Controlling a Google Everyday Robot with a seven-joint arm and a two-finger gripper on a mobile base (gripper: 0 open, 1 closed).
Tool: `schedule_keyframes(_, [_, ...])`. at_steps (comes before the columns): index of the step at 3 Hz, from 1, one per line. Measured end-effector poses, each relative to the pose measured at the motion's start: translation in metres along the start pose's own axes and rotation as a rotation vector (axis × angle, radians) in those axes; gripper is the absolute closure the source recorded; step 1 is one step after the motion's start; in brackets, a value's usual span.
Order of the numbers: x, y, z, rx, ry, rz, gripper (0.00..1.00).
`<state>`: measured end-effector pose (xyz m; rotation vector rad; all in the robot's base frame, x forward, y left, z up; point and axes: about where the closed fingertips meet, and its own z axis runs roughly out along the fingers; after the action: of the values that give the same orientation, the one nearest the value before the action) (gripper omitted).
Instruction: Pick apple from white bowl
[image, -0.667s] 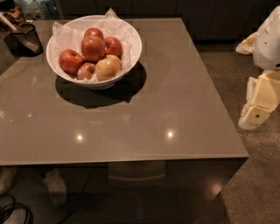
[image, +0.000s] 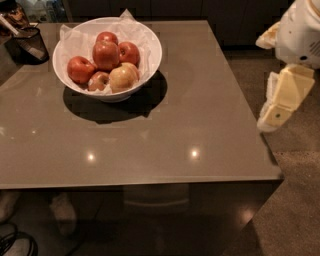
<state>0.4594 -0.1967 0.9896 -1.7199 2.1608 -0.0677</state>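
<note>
**Gripper off the right edge, apple in the bowl**

Nearest you, the bench is bare along its front edge. The gripper hangs beyond the bench's right edge, about level with its middle and well apart from the fruit; it is open. Toward the far left corner sits the white bowl, with the apple on top of the pile, touching a yellowish-tan apple. A dark mesh cup stands at the far left edge.

Glossy red apple in white bowl
</note>
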Motion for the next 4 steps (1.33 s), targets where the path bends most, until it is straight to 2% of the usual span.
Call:
schedule_keyframes(1, [-0.026,-0.019,0.007,-0.02,-0.011,-0.021,0.0])
schedule_keyframes(2, [-0.044,-0.028,0.013,-0.042,-0.012,-0.081,0.0])
schedule_keyframes(3, [-0.046,-0.029,0.013,-0.042,-0.013,-0.086,0.0])
schedule_keyframes(4, [-0.056,-0.038,0.018,-0.006,-0.103,-0.021,0.0])
